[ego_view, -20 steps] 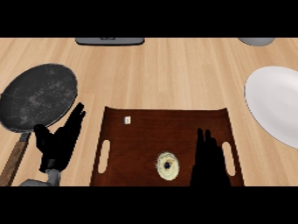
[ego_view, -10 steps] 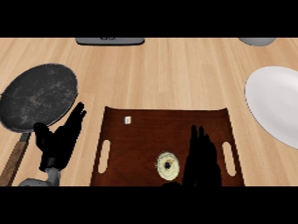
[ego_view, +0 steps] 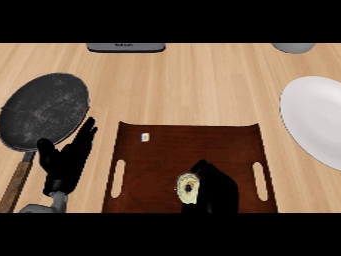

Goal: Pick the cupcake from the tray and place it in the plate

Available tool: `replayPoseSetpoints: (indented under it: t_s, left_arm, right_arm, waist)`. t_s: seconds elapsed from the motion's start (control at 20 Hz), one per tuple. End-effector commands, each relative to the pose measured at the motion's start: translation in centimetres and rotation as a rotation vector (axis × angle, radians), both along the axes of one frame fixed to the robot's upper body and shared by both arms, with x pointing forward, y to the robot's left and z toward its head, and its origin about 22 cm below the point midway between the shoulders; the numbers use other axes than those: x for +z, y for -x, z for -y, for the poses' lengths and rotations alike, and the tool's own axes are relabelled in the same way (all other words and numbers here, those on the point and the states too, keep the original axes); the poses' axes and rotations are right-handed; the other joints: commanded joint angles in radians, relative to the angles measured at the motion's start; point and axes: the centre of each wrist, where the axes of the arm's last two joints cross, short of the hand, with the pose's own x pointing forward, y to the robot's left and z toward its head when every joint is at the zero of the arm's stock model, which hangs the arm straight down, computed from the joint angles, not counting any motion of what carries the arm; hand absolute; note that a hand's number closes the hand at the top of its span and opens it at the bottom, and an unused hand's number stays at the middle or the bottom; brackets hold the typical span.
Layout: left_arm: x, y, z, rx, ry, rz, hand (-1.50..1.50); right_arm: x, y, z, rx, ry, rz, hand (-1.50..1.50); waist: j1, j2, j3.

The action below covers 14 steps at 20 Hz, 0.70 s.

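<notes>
I see my right hand curled against the cupcake, which sits near the front edge of the brown tray. My left hand rests spread beside the frying pan. The white plate lies well apart on the tabletop.

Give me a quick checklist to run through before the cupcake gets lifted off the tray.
1. Right hand at the cupcake: ok, it touches the cupcake's right side.
2. Fingers closed round the cupcake: cannot tell, the hand hides the contact.
3. Cupcake sits on the brown tray: ok, near its front edge.
4. White plate ready to receive: ok, nothing shows on it.
5. Left hand out of the way: ok, open beside the tray, near the frying pan.
</notes>
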Motion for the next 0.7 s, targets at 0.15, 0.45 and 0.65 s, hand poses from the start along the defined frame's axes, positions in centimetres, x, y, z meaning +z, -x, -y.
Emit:
replayPoseSetpoints:
  t_s: [0.15, 0.45, 0.65]
  left_arm:
    - [-1.6, 0.7, -0.5, 0.013, 0.005, -0.074, 0.0]
    - [-0.7, -0.3, 1.2, -0.032, -0.004, -0.051, 0.0]
    - [-1.0, 0.7, 1.3, -0.026, -0.004, -0.05, 0.0]
  right_arm:
    - [0.6, -0.7, -0.3, -0.15, 0.088, -0.036, 1.5]
    - [1.6, -10.5, -0.1, -0.137, 0.092, 0.031, 1.5]
    - [4.9, -11.6, -2.0, -0.13, 0.094, 0.368, 1.5]
  waist:
    - [-0.007, 0.009, -0.005]
    - [0.03, 0.022, -0.004]
    - [0.026, 0.012, -0.004]
